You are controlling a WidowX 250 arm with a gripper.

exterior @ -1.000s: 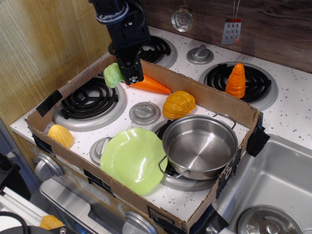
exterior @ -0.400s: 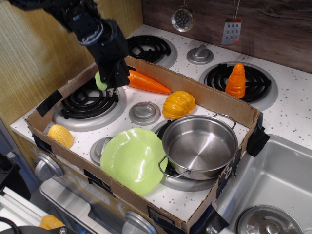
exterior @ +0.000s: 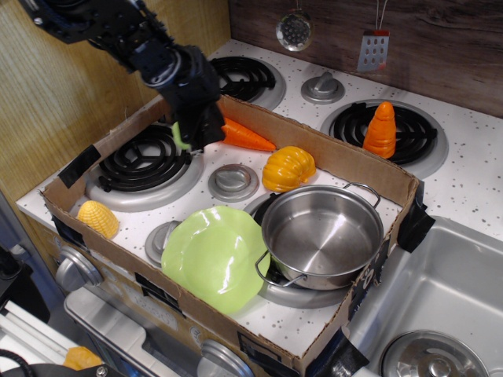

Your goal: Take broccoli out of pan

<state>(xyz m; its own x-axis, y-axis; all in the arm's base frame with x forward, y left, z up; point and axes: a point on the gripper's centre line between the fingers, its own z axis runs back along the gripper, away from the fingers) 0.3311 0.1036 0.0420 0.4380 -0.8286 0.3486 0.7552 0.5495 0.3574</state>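
Observation:
The pan (exterior: 322,236) is a shiny steel pot with two wire loop handles. It stands empty on the front right burner inside the cardboard box. My gripper (exterior: 196,132) hangs over the back edge of the left burner (exterior: 141,163), far left of the pan. It is shut on the pale-green broccoli (exterior: 180,135). Only a thin sliver of the broccoli shows to the left of the gripper; the rest is hidden behind the black fingers.
An orange carrot (exterior: 250,137) lies just right of the gripper against the cardboard box wall (exterior: 346,157). An orange squash (exterior: 288,168), a light-green plate (exterior: 214,255) and a yellow corn (exterior: 97,218) lie in the box. An orange cone (exterior: 382,129) sits on the back right burner.
The gripper carried the broccoli left and down from above the carrot to over the left burner, then shifted a little right. The broccoli is now mostly hidden.

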